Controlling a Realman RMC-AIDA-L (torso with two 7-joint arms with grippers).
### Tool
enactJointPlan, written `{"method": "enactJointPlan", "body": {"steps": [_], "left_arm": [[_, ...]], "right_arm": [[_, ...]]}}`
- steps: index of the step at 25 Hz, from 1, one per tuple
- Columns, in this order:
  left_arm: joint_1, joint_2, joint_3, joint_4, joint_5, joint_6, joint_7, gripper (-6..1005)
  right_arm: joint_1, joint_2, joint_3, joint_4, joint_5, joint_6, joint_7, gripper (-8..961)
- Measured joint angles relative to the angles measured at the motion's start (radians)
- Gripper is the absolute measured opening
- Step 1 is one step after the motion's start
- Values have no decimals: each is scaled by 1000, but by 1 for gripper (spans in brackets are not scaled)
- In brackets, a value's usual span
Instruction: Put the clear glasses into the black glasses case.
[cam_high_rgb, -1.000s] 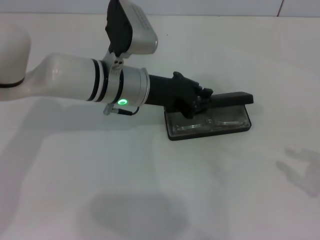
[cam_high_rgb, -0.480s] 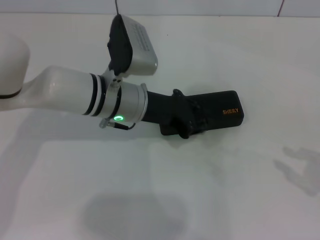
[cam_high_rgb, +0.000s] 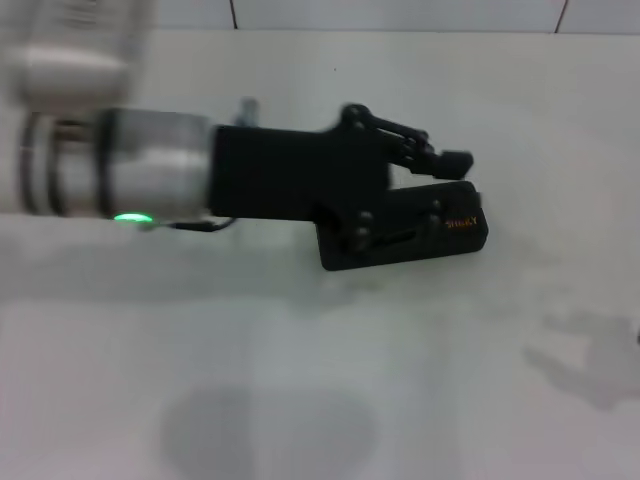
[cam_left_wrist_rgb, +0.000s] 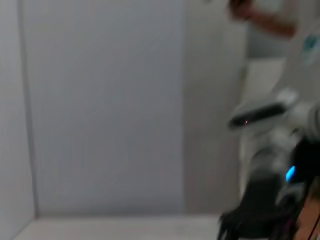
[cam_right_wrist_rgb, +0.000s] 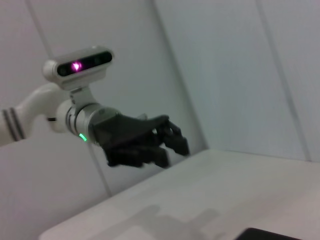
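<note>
The black glasses case (cam_high_rgb: 455, 238) lies shut on the white table, its orange lettering facing up. A dark corner of the black glasses case (cam_right_wrist_rgb: 270, 234) also shows in the right wrist view. The clear glasses are hidden. My left gripper (cam_high_rgb: 445, 187) hovers over the case's left half, lifted off the lid, fingers spread open and holding nothing. The right wrist view shows the same left gripper (cam_right_wrist_rgb: 167, 145) up in the air above the table. My right gripper shows at the lower right of the left wrist view.
The white table (cam_high_rgb: 300, 380) stretches around the case, with faint shadows at the front and right. A tiled wall runs along the far edge. The left wrist view shows a wall, my right arm and part of a person.
One second ago the case stood open with the clear glasses inside. The left gripper pushed the lid down, and it has now risen off the shut case, the arm swinging up.
</note>
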Motion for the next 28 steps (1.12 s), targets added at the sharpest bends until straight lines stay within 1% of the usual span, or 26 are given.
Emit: {"method": "enactJointPlan", "body": {"steps": [1,3,5,8,10,11,13,15,16,17,22,28], "left_arm": [[8,-3,-54,-10,-19,72,10,250],[24,-5,-119,-35,-56,157,21,252],[38,-3,-161,-68,-86,205,25,303],[35,10,-231,-139,-94,267,20,379],[27,23,-278,-190,-91,307,13,435],[26,36,-295,-216,-90,324,13,465],[24,57,-304,-262,-89,346,17,525],[24,73,-304,-293,-88,357,24,586],[26,78,-305,-303,-86,359,26,616],[31,81,-308,-312,-86,360,29,646],[42,83,-317,-335,-85,380,37,653],[56,83,-318,-346,-85,409,59,652]], "right_arm": [[0,0,0,0,0,0,0,393],[41,3,-40,4,11,-15,-3,393],[64,4,-76,4,32,-16,-12,483],[100,5,-134,8,80,-5,-36,606],[134,6,-162,13,98,7,-45,684],[149,6,-170,15,104,10,-48,723],[186,6,-175,15,115,13,-50,723],[219,7,-177,15,125,9,-51,722],[235,7,-179,15,127,7,-51,722],[249,7,-181,15,127,6,-50,722],[308,13,-193,19,128,7,-45,725],[357,14,-233,44,126,13,-41,729]]}}
